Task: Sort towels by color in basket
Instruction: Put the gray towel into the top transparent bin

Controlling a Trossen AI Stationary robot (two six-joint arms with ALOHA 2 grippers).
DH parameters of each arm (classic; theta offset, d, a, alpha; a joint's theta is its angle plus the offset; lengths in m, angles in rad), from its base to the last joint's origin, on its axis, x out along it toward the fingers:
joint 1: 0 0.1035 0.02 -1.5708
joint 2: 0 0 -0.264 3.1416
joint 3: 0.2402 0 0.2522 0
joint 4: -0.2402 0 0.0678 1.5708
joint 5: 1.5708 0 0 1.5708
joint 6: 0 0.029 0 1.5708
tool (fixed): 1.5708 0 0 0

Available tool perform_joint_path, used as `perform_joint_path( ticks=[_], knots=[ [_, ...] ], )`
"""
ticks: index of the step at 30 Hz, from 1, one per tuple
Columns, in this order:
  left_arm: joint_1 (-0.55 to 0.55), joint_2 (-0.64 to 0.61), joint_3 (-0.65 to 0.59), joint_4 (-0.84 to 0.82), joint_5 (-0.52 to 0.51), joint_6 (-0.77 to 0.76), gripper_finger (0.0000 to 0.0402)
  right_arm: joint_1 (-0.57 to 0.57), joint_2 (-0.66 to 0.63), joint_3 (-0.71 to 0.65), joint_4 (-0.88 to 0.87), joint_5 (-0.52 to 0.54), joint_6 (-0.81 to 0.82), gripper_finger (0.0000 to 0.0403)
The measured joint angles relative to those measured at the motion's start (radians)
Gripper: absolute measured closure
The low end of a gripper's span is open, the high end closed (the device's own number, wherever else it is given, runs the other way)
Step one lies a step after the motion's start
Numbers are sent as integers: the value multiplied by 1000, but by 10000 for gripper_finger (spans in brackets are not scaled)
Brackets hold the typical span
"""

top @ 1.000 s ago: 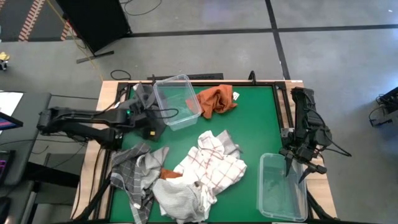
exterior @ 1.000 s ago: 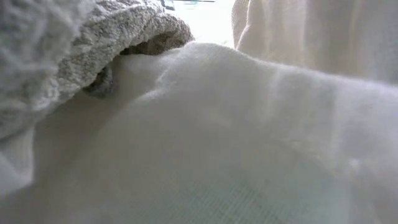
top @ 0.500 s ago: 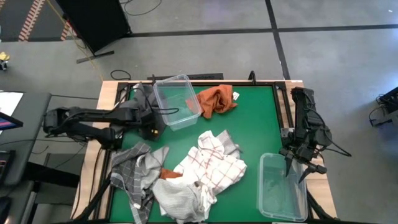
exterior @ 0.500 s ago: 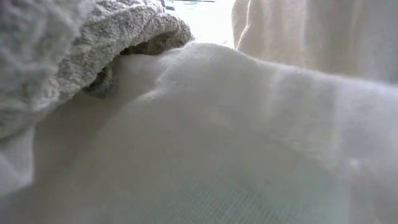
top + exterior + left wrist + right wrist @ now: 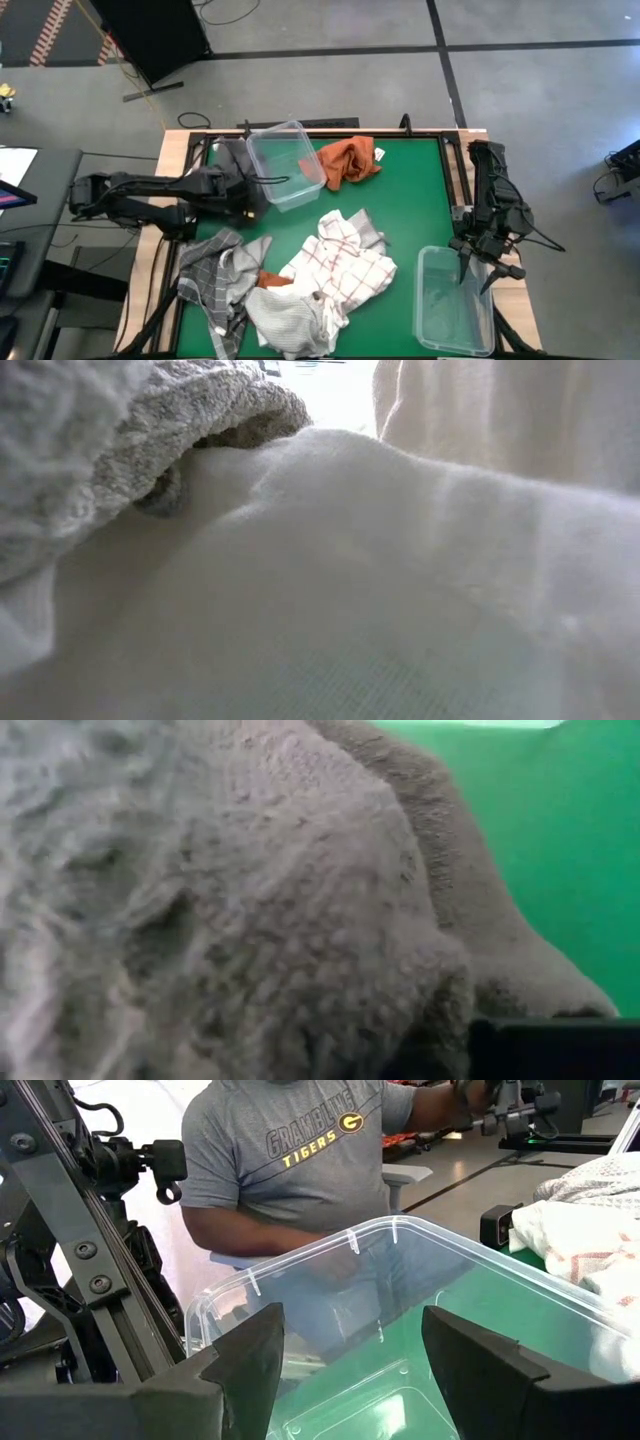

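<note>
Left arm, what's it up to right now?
The left gripper is shut on the dark grey towel, beside the clear bin at the far left of the green table. The rust-orange towel lies next to that bin. The grey plaid towel, red-grid towel and plain light grey towel are heaped at the near edge. The right gripper hangs open over a second clear bin, which looks empty.

Left hand point(image 5: 240, 192) closed, arm outstretched, right hand point(image 5: 345, 1355) spread, arm folded
</note>
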Motion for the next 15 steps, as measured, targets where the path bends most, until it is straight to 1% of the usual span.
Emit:
perform_joint_path(
  ticks=[4, 8, 12, 15],
  knots=[
    [-48, -46, 83, -25, 6, 4, 387, 0, 0, 0, 0, 0, 0, 139],
    [-101, -108, 201, -115, -19, 8, 389, 0, 0, 0, 0, 0, 0, 139],
    [-162, -168, 335, -217, -102, 8, 389, 0, 0, 0, 0, 0, 0, 139],
    [-208, -203, 420, -250, -163, 10, 389, 0, 0, 0, 0, 0, 0, 139]
  ],
)
